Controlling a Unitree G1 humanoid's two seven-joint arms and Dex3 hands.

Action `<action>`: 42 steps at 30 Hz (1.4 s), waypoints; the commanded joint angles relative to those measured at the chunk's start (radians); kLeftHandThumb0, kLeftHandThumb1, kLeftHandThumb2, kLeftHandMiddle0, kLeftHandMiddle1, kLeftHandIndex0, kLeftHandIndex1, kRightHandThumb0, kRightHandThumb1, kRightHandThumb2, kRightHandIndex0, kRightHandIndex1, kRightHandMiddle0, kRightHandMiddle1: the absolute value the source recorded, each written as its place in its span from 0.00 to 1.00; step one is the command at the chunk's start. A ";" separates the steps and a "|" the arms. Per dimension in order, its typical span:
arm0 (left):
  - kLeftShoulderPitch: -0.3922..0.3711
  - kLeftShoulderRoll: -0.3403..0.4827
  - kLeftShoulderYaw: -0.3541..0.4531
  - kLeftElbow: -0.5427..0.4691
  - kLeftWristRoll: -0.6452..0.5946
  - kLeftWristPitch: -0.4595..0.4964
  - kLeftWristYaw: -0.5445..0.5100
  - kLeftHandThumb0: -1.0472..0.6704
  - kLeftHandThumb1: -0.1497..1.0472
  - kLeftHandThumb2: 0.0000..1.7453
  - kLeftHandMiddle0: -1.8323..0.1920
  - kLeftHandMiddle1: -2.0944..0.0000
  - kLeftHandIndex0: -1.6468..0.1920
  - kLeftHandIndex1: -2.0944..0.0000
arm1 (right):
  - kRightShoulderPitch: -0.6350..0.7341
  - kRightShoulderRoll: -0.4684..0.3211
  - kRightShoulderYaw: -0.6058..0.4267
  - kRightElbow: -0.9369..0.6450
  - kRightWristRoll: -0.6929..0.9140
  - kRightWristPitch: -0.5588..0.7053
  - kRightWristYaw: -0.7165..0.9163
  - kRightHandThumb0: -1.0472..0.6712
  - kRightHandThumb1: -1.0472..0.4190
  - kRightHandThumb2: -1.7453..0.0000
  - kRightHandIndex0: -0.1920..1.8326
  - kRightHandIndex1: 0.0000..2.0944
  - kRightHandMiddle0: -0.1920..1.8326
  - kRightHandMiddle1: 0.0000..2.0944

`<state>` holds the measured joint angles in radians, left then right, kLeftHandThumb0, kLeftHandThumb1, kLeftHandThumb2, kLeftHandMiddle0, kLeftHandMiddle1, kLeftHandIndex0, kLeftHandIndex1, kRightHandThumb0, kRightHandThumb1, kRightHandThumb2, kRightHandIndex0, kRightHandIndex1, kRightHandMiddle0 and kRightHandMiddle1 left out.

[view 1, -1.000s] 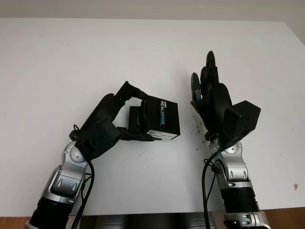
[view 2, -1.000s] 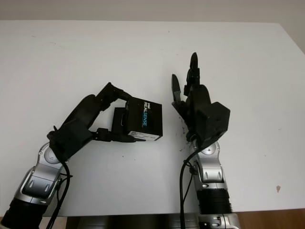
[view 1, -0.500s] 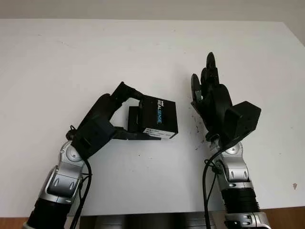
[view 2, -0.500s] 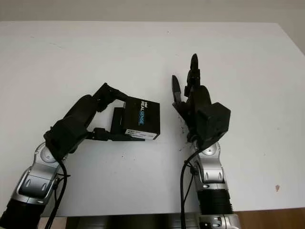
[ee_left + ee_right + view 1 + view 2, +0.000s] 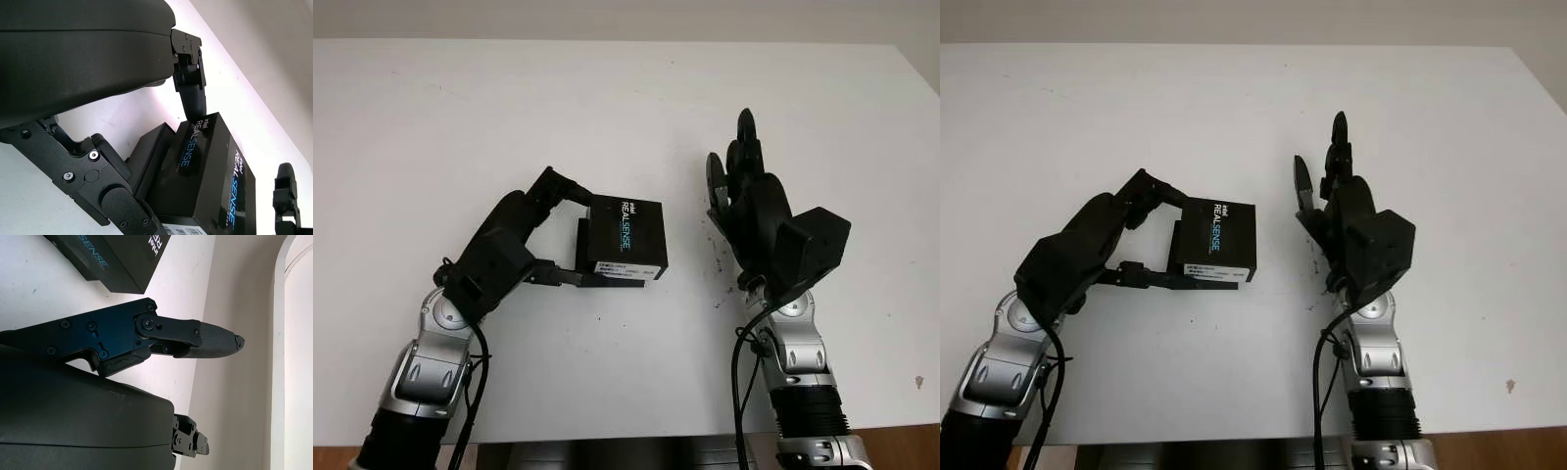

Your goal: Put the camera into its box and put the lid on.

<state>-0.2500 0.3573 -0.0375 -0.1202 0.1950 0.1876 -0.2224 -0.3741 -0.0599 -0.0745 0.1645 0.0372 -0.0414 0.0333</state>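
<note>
A white bench (image 5: 460, 117) is seen spread beneath both arms, its surface marked by a few small dark specks (image 5: 717, 262) beside the right robot hand. The right robot hand (image 5: 751, 201) is held open and raised above the bench, holding nothing, with its fingers pointed away from the robot; it is set well apart from the box, with a strip of bare bench between them. The left robot hand (image 5: 524, 245) is clamped on a black Intel RealSense camera box (image 5: 625, 240): one finger (image 5: 563, 186) is pressed against the far edge of the box and another finger (image 5: 578, 278) is laid along its near edge, so that the box is gripped between them. The box is thus placed at the fingertips of the left robot hand, on the side toward the right robot hand. A lid with white and blue lettering is seen on the box, and a separate black box (image 5: 149, 156) is seen standing on the bench, partly under the held box, on the side facing the left palm. Whether the held box touches the bench cannot be told.
</note>
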 commanded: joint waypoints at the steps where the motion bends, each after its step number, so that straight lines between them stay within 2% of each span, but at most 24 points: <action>1: 0.015 0.019 0.030 0.001 0.008 -0.003 0.017 0.38 1.00 0.04 0.82 0.98 0.85 0.18 | 0.005 -0.009 -0.004 -0.010 0.004 0.007 0.003 0.18 0.00 0.72 0.00 0.01 0.01 0.03; 17: 0.035 0.032 0.051 0.021 0.025 -0.017 0.036 0.38 0.99 0.03 0.81 0.97 0.83 0.21 | 0.004 -0.007 -0.012 -0.011 0.009 0.016 0.011 0.18 0.00 0.72 0.00 0.01 0.01 0.03; 35: 0.031 0.027 0.044 0.030 0.033 -0.009 0.039 0.38 0.99 0.03 0.81 0.97 0.82 0.20 | 0.010 -0.007 -0.011 -0.020 0.024 0.023 0.020 0.19 0.00 0.72 0.00 0.00 0.00 0.02; 42: 0.017 0.058 0.042 0.043 0.027 -0.009 -0.003 0.37 1.00 0.03 0.82 0.98 0.83 0.20 | 0.009 -0.008 -0.010 -0.016 0.016 0.021 0.015 0.18 0.00 0.72 0.00 0.00 0.00 0.02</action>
<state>-0.2364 0.3820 -0.0092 -0.1012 0.2144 0.1707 -0.2205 -0.3718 -0.0625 -0.0852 0.1638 0.0553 -0.0217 0.0513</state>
